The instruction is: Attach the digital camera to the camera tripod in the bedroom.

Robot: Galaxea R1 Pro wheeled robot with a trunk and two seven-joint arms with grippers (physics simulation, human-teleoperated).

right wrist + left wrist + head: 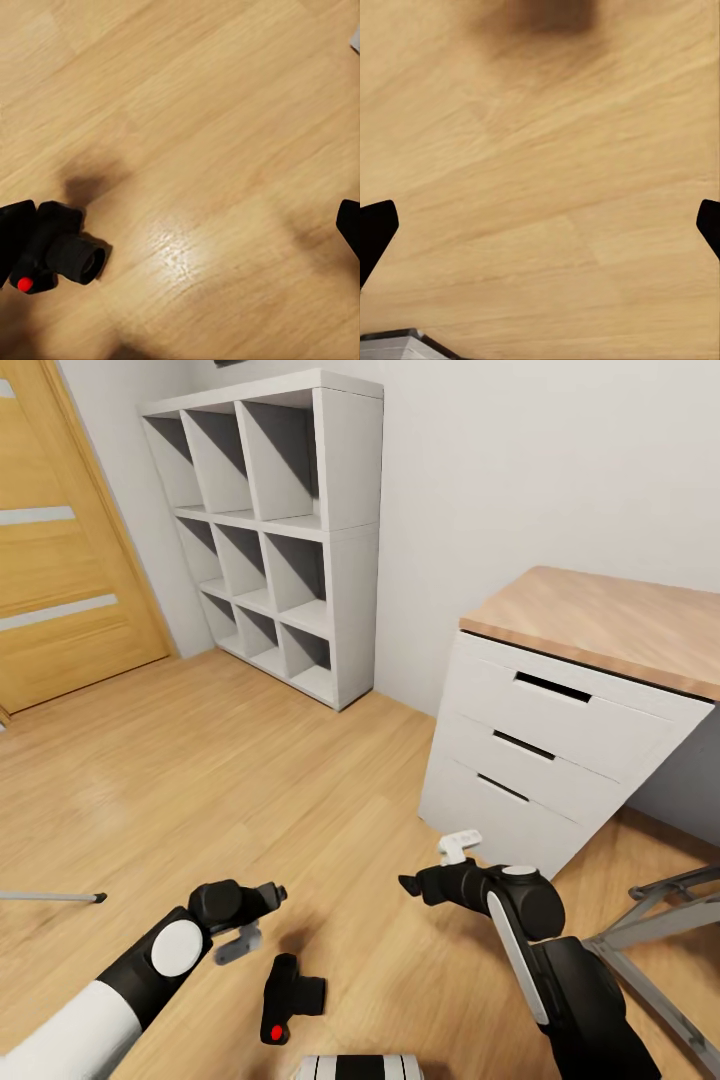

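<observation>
Left tool (262, 910): fingers spread wide, nothing between them; its wrist view looks straight down at bare plank floor (547, 195), with the two dark fingertips (375, 232) at the frame's edges. We read this as a hover, not yet lined up on anything.

Right tool (412, 884): also spread and empty. Its wrist view takes in the digital camera (56, 251) close beside one fingertip, lying on the floor, lens turned sideways, red dot visible.

In the head view the digital camera (288, 997) lies on the floor between the two tools and nearer the robot's trunk than either, slightly closer to the left one. It is untouched by both.

A thin grey leg with a black foot (55, 897) lies low on the far side of the left tool; we cannot tell whether it belongs to the camera tripod. A grey metal frame (650, 925) sits beyond the right arm, beside the white drawer chest (545, 745).

Judgement: pick-up has not begun. Both tools held open suggests we are choosing which arm descends. The camera sits upright, so a grasp across the body looks safer than one on the lens.
</observation>
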